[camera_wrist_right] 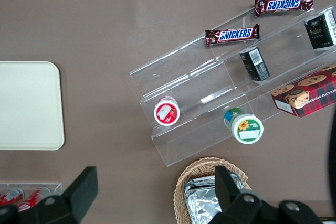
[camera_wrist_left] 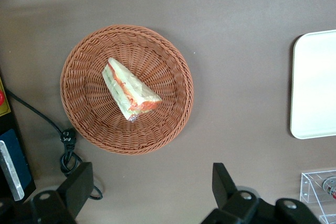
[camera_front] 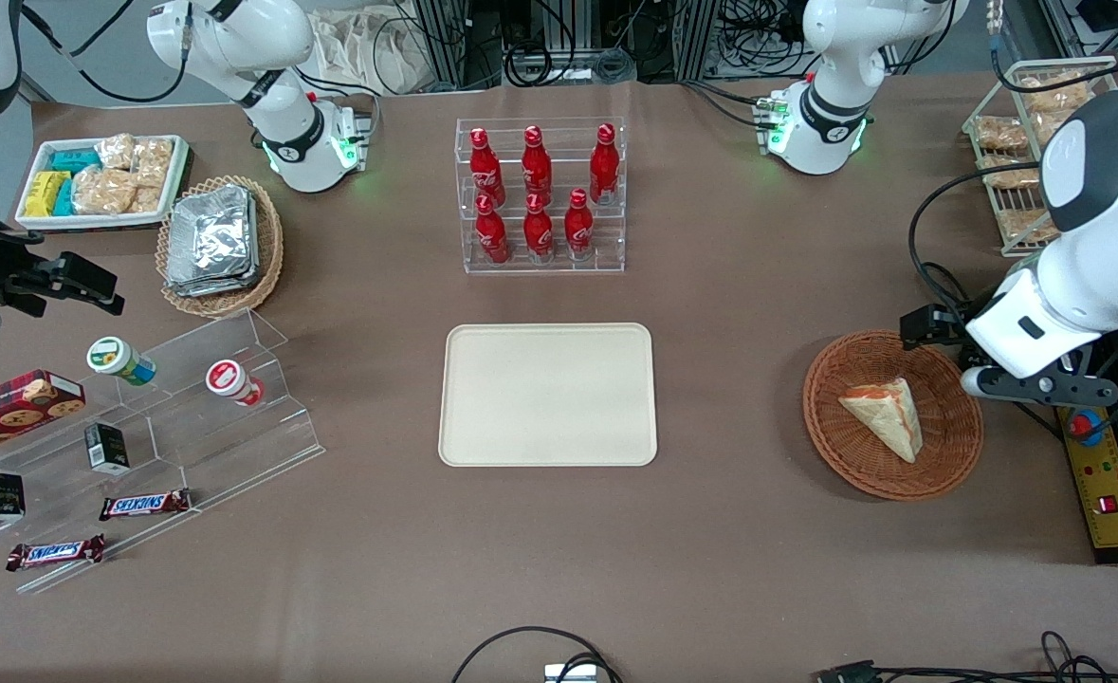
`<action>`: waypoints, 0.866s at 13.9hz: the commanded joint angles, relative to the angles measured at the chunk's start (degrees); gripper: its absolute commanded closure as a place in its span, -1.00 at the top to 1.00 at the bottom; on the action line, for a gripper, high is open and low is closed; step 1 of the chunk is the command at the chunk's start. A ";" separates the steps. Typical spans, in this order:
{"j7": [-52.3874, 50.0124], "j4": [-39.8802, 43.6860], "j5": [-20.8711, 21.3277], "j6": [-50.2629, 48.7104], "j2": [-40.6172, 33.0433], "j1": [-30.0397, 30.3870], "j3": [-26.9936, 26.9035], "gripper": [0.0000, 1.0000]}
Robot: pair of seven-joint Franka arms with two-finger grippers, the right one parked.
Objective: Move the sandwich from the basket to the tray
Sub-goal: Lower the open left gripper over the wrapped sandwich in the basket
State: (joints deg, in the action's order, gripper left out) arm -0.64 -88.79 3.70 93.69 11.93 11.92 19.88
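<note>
Front view: the tray [camera_front: 548, 395] lies flat on the brown bench [camera_front: 729, 550], nearer to the camera than the clear rack of red bottles [camera_front: 540, 194]. Toward the working arm's end of the bench from the tray sits the basket [camera_front: 892, 414], well apart from the tray. The sandwich [camera_front: 886, 415] lies inside the basket, its wedge tip pointing toward the camera. The working arm's white wrist hangs over the basket's edge farthest from the tray; the end effector itself is partly visible beside that wrist here. Toward the parked arm's end from the tray stands a clear stepped shelf [camera_front: 189, 417] carrying Snickers bars [camera_front: 144, 504] and small cups.

Left wrist view: the end effector [camera_wrist_left: 152, 188] hovers above the bench just beside the basket [camera_wrist_left: 84, 114], touching nothing, its two dark fingers [camera_wrist_left: 77, 186] spread wide apart. The sandwich [camera_wrist_left: 129, 89] rests in the middle of the basket, red filling showing along one edge. A rounded corner of the tray [camera_wrist_left: 315, 85] shows well apart from the basket.

Right wrist view: the tray [camera_wrist_right: 29, 106] lies beside the stepped shelf [camera_wrist_right: 210, 103].
</note>
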 commanded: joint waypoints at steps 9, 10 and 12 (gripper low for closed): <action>-5.66 0.47 -0.36 0.86 3.54 0.47 0.07 1.00; -9.87 -1.72 -0.27 3.05 3.46 0.73 -0.11 1.00; -22.41 -8.82 0.08 9.28 2.23 1.96 -0.11 1.00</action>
State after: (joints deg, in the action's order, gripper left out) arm -13.84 -91.76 3.70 98.15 15.35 12.59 19.54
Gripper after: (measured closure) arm 0.000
